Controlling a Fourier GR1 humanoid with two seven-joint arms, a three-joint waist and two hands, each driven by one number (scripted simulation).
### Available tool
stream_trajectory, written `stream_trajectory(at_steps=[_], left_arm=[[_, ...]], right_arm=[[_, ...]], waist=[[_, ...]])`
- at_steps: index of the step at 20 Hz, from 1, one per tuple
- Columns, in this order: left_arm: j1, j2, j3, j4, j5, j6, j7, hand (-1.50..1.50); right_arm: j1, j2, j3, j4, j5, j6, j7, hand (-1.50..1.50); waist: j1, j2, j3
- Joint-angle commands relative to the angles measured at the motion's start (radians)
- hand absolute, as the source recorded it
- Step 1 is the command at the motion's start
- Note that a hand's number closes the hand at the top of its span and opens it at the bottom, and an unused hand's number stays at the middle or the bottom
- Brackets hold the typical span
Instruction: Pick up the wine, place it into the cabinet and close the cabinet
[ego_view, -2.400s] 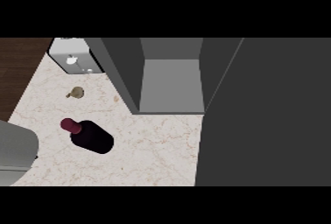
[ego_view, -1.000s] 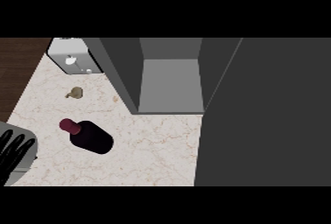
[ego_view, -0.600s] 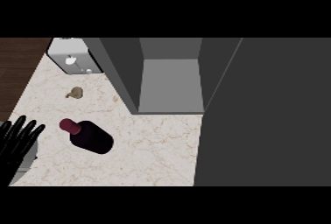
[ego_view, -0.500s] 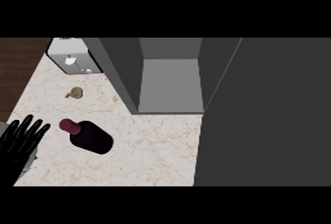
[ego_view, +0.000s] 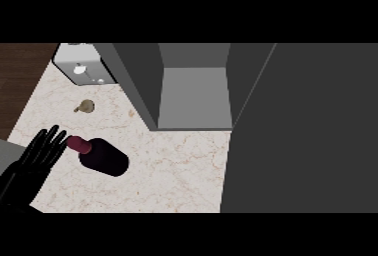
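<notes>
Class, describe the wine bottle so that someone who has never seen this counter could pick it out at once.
On the pale marbled counter, look left of the open grey cabinet, beside the robot's open left hand. The wine bottle is there: dark-bodied with a maroon cap, much bigger and darker than the small tan object farther back.
</notes>
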Motion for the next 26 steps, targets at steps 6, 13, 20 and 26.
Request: stream_trajectory(at_steps=[6, 13, 20, 26], left_arm=[[-0.031, -0.031, -0.057, 0.130, -0.128, -0.052, -0.215, -1.50], [-0.113, -0.013, -0.084, 0.220, -0.132, -0.031, -0.248, -1.50], [-0.122, 0.014, -0.119, 0.350, -0.178, -0.025, -0.345, -1.50], [-0.164, 0.031, -0.144, 0.392, -0.183, 0.000, -0.384, -1.50]], right_arm=[[0.056, -0.006, -0.040, -0.132, -0.064, 0.012, 0.031, -1.50], [-0.039, -0.009, -0.028, -0.146, -0.056, -0.015, 0.114, -1.50], [0.017, -0.021, -0.047, -0.151, -0.080, 0.022, 0.073, -1.50], [-0.016, 0.013, -0.007, -0.091, -0.021, 0.002, 0.036, -1.50]], waist=[[-0.002, 0.000, 0.000], [-0.004, -0.001, -0.001], [-0.012, 0.001, 0.000], [-0.003, 0.001, 0.000]])
